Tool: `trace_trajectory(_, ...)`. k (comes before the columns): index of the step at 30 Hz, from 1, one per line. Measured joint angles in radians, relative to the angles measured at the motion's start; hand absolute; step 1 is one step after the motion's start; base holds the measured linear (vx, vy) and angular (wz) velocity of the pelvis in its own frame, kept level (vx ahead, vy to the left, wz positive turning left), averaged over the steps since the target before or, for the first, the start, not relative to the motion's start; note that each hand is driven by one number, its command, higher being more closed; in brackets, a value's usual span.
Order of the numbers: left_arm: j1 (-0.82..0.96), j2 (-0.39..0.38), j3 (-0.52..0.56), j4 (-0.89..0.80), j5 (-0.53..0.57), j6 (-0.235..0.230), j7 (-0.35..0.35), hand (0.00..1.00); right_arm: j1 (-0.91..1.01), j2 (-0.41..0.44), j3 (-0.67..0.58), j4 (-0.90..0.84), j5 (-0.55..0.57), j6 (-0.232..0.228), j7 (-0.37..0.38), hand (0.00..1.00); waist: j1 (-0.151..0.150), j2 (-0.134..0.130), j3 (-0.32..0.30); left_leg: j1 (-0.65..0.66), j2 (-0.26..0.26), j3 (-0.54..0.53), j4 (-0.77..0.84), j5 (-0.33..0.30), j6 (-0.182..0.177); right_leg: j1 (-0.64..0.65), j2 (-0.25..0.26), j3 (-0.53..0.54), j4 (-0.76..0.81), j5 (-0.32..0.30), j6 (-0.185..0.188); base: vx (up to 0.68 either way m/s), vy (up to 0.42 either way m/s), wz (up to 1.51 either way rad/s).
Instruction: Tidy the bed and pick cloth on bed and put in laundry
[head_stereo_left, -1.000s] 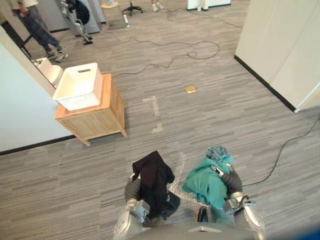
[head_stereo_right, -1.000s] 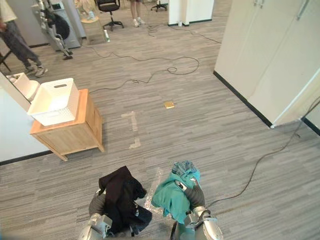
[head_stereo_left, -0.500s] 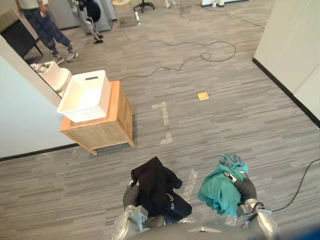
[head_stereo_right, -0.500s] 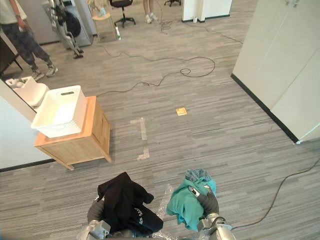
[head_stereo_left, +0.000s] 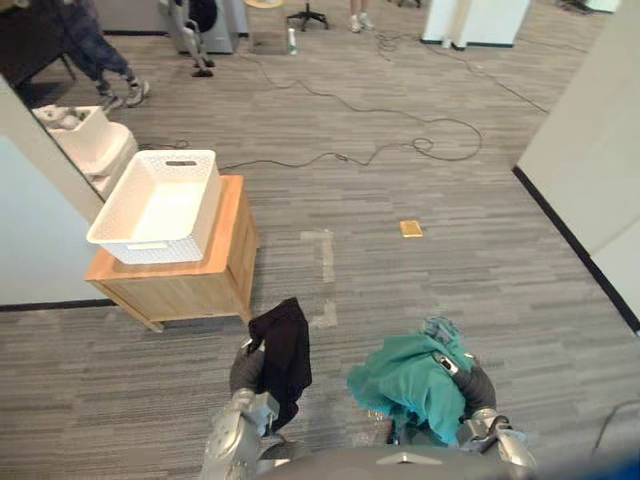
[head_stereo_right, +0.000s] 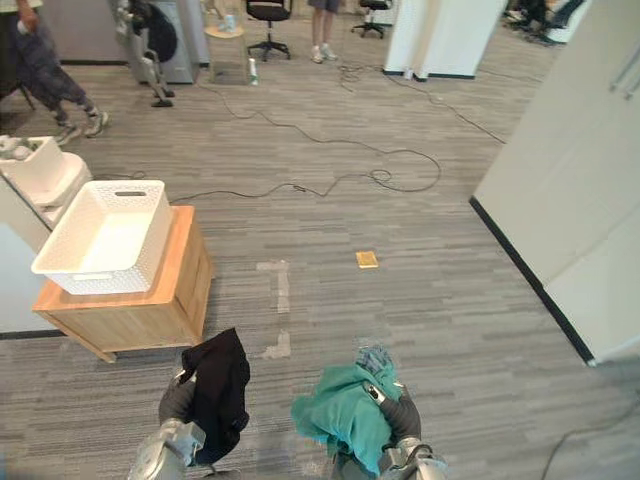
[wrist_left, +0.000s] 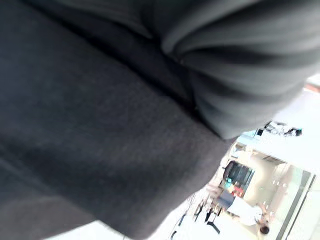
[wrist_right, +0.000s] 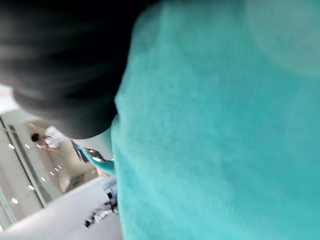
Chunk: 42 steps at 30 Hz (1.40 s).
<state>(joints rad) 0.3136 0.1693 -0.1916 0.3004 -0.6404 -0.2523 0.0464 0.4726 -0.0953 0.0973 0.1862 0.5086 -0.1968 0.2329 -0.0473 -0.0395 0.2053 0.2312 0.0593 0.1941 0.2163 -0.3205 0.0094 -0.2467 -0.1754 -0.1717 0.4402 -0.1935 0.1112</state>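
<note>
A black cloth (head_stereo_left: 283, 355) hangs from my left hand (head_stereo_left: 245, 372), which is raised at the lower middle and shut on the cloth's top. My right hand (head_stereo_left: 462, 378) is at the lower right, shut on a bunched teal cloth (head_stereo_left: 410, 385); one finger (head_stereo_left: 441, 363) lies curled over the fabric. The black cloth (wrist_left: 100, 140) and the teal cloth (wrist_right: 215, 130) also press close against the wrist cameras. A white laundry basket (head_stereo_left: 155, 205) stands on a low wooden cabinet (head_stereo_left: 180, 285) ahead to the left, with nothing seen inside it.
A white wall (head_stereo_left: 30, 240) runs along the left behind the cabinet, and white panels (head_stereo_left: 590, 150) stand at the right. Black cables (head_stereo_left: 400, 140) trail over the grey floor ahead. A small yellow object (head_stereo_left: 411, 228) and tape marks (head_stereo_left: 323, 250) lie on the floor. A person (head_stereo_left: 95, 50) stands at the far left.
The whole picture has shifted, so the camera has moved; the basket and cabinet now appear nearer. Both hands keep their cloths, and the black cloth hangs narrower and straighter.
</note>
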Motion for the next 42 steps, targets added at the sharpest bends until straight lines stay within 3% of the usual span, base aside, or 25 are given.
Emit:
trace_trajectory(1,0.001,0.001,-0.002,0.001,0.001,0.007,-0.002,1.00,0.001,0.001,0.001,0.000,0.000,0.000,-0.001,1.00,0.003,-0.005,0.000,0.004,0.003,-0.011,0.004,-0.007,-0.012,0.004,0.004,0.014,-0.077,0.037,-0.003,0.30,-0.285,0.65)
trace_trajectory(2,0.012,0.003,-0.008,0.005,0.003,0.012,-0.005,1.00,-0.001,0.000,0.001,0.003,0.001,-0.003,-0.002,1.00,0.004,-0.007,0.004,0.017,0.013,-0.027,0.013,-0.029,-0.040,0.021,0.005,0.022,-0.169,0.156,0.006,0.45,-0.377,0.41)
trace_trajectory(3,0.020,0.000,-0.020,0.017,0.003,0.012,-0.005,1.00,-0.003,-0.003,0.001,0.009,0.004,-0.006,-0.005,1.00,0.005,0.003,0.009,0.033,0.037,-0.035,0.014,-0.044,-0.063,0.038,0.029,0.016,-0.175,0.236,-0.030,0.39,-0.323,0.33)
trace_trajectory(5,0.020,-0.005,-0.060,0.032,0.003,0.011,-0.015,1.00,-0.043,-0.009,-0.002,0.009,0.020,-0.014,-0.010,1.00,0.008,0.057,0.034,0.035,0.068,-0.019,0.008,-0.039,-0.083,0.014,0.057,0.002,-0.117,0.192,-0.081,0.29,-0.244,0.09)
trace_trajectory(8,0.031,-0.009,-0.085,0.040,0.001,-0.001,-0.029,1.00,-0.081,-0.022,0.007,0.008,0.022,-0.017,-0.012,1.00,0.003,0.087,0.048,0.023,0.096,0.015,0.066,0.004,-0.086,-0.018,0.061,-0.009,-0.011,0.105,-0.105,0.30,-0.297,0.05)
trace_trajectory(11,0.038,-0.034,-0.085,0.040,-0.021,-0.014,-0.029,1.00,-0.084,-0.034,0.012,0.004,0.021,-0.015,-0.021,1.00,-0.003,0.121,0.057,-0.123,0.190,0.007,0.458,0.075,-0.032,0.056,0.098,-0.055,-0.028,0.043,-0.125,0.22,-0.219,0.10)
trace_trajectory(12,0.035,-0.046,-0.085,0.040,-0.028,-0.016,-0.034,1.00,-0.078,-0.044,0.013,0.003,0.018,-0.011,-0.024,1.00,-0.003,0.140,0.058,-0.190,0.231,-0.005,0.579,0.172,0.006,0.096,0.132,-0.067,-0.084,0.042,-0.125,0.14,-0.163,-0.22)
trace_trajectory(13,0.054,-0.066,-0.085,0.045,-0.026,-0.021,-0.041,1.00,-0.076,-0.064,0.014,0.001,0.017,-0.006,-0.026,1.00,0.008,0.184,0.044,-0.251,0.297,-0.021,0.673,0.331,0.041,0.169,0.177,-0.088,-0.143,0.012,-0.130,0.28,-0.192,-0.29)
trace_trajectory(14,0.071,-0.062,-0.084,0.022,-0.025,-0.034,-0.047,1.00,-0.069,-0.068,0.016,-0.015,0.017,-0.008,-0.024,1.00,0.010,0.153,0.039,-0.308,0.289,-0.029,0.753,0.371,0.016,0.185,0.155,-0.095,-0.097,-0.027,-0.123,0.39,-0.154,-0.31)
trace_trajectory(15,0.069,-0.063,-0.087,0.027,-0.026,-0.039,-0.057,1.00,-0.073,-0.071,0.013,-0.021,0.017,-0.008,-0.025,1.00,0.009,0.150,0.053,-0.341,0.266,-0.043,0.800,0.242,-0.021,0.223,0.152,-0.086,-0.122,-0.020,-0.169,0.45,-0.133,-0.17)
trace_trajectory(16,0.055,-0.072,-0.093,0.030,-0.026,-0.031,-0.063,1.00,-0.077,-0.089,-0.004,-0.008,0.017,-0.007,-0.025,1.00,0.004,0.152,0.058,-0.365,0.227,-0.044,0.762,0.133,-0.012,0.258,0.155,-0.078,-0.147,-0.019,-0.193,0.33,-0.077,-0.22)
trace_trajectory(18,0.061,-0.076,-0.095,0.010,-0.026,-0.030,-0.071,1.00,-0.083,-0.108,-0.006,-0.009,0.017,-0.006,-0.020,1.00,0.017,0.148,0.057,-0.385,0.148,-0.015,0.610,0.038,-0.019,0.301,0.146,-0.060,-0.187,-0.024,-0.196,0.30,-0.043,-0.29)
trace_trajectory(20,0.065,-0.075,-0.097,-0.021,-0.026,-0.029,-0.071,1.00,-0.075,-0.106,-0.006,-0.013,0.017,-0.007,-0.009,1.00,0.015,0.134,0.052,-0.387,0.083,0.033,0.371,0.037,-0.034,0.347,0.130,-0.061,-0.232,-0.031,-0.185,0.31,-0.028,-0.08)
trace_trajectory(22,0.075,-0.076,-0.119,-0.051,-0.038,-0.018,-0.065,1.00,-0.047,-0.106,-0.007,-0.016,0.017,-0.007,-0.002,1.00,0.012,0.126,0.046,-0.385,0.042,0.100,0.106,0.102,-0.041,0.407,0.119,-0.068,-0.278,-0.035,-0.144,0.37,0.044,0.03)
trace_trajectory(24,0.079,-0.076,-0.137,-0.051,-0.039,-0.009,-0.060,1.00,-0.030,-0.109,-0.008,-0.025,0.017,-0.007,-0.001,1.00,0.014,0.121,0.043,-0.375,0.037,0.150,0.025,0.205,-0.036,0.468,0.113,-0.072,-0.314,-0.044,-0.115,0.47,0.129,0.02)
trace_trajectory(26,0.087,-0.076,-0.143,-0.051,-0.040,-0.003,-0.059,1.00,-0.008,-0.110,-0.011,-0.046,0.017,-0.009,0.000,1.00,0.014,0.108,0.030,-0.353,0.033,0.199,0.008,0.299,0.002,0.498,0.091,-0.072,-0.328,-0.068,-0.074,0.55,0.187,0.07)
trace_trajectory(27,0.084,-0.074,-0.140,-0.049,-0.044,-0.002,-0.059,1.00,-0.003,-0.110,-0.011,-0.041,0.017,-0.009,0.001,1.00,0.014,0.085,0.015,-0.356,0.019,0.220,0.042,0.284,0.054,0.504,0.063,-0.069,-0.325,-0.085,-0.047,0.38,0.133,0.00)
trace_trajectory(28,0.083,-0.075,-0.136,-0.050,-0.047,-0.005,-0.060,1.00,-0.003,-0.109,-0.010,-0.042,0.017,-0.008,0.001,1.00,0.022,0.083,0.008,-0.359,0.018,0.233,0.069,0.263,0.062,0.504,0.054,-0.061,-0.325,-0.086,-0.042,0.46,0.161,-0.21)
trace_trajectory(31,0.081,-0.071,-0.111,-0.049,-0.046,-0.007,-0.059,1.00,-0.007,-0.089,0.010,-0.055,0.017,-0.007,0.012,1.00,0.060,0.036,-0.010,-0.349,0.015,0.260,0.154,0.156,0.076,0.498,0.014,-0.059,-0.241,-0.094,0.016,0.42,0.165,-0.19)
trace_trajectory(32,0.079,-0.060,-0.108,-0.049,-0.044,-0.008,-0.060,1.00,-0.007,-0.074,0.012,-0.051,0.016,-0.007,0.012,1.00,0.064,0.020,-0.012,-0.311,0.003,0.259,0.149,0.119,0.070,0.464,-0.014,-0.062,-0.096,-0.114,0.050,0.35,0.162,0.08)
trace_trajectory(34,0.087,-0.035,-0.107,-0.050,-0.031,-0.022,-0.047,1.00,-0.009,-0.058,0.041,-0.037,0.016,-0.008,0.017,1.00,0.057,-0.020,-0.021,-0.214,-0.061,0.226,0.087,0.076,0.080,0.295,-0.108,-0.044,0.362,-0.073,0.056,0.42,0.167,0.35)
trace_trajectory(36,0.088,-0.019,-0.110,-0.050,-0.015,-0.028,-0.018,1.00,-0.008,-0.047,0.053,-0.034,0.006,-0.008,0.032,1.00,0.033,-0.019,-0.025,-0.163,-0.066,0.178,0.072,0.056,0.088,0.197,-0.119,-0.028,0.507,-0.122,0.011,0.33,0.042,0.67)
trace_trajectory(39,0.067,0.005,-0.100,-0.051,-0.017,-0.040,0.015,1.00,-0.008,-0.040,0.069,-0.038,-0.023,-0.008,0.061,1.00,0.026,-0.016,-0.026,-0.103,-0.057,0.098,0.029,0.053,0.081,0.074,-0.095,-0.037,0.440,-0.157,-0.031,0.32,-0.016,0.90)
trace_trajectory(41,0.047,0.004,-0.091,-0.051,-0.019,-0.039,0.029,1.00,-0.017,-0.040,0.081,-0.043,-0.024,-0.007,0.084,1.00,0.009,-0.008,-0.025,-0.087,-0.045,0.026,0.019,0.051,0.066,0.011,-0.066,-0.031,0.309,-0.154,-0.031,0.33,-0.151,1.19)
trace_trajectory(42,0.041,-0.003,-0.079,-0.051,-0.022,-0.037,0.043,1.00,-0.031,-0.043,0.094,-0.043,-0.026,-0.004,0.091,1.00,0.004,0.012,-0.018,-0.075,-0.017,-0.022,0.020,0.041,0.041,-0.008,-0.015,0.011,0.189,-0.123,-0.032,0.41,-0.267,1.18)
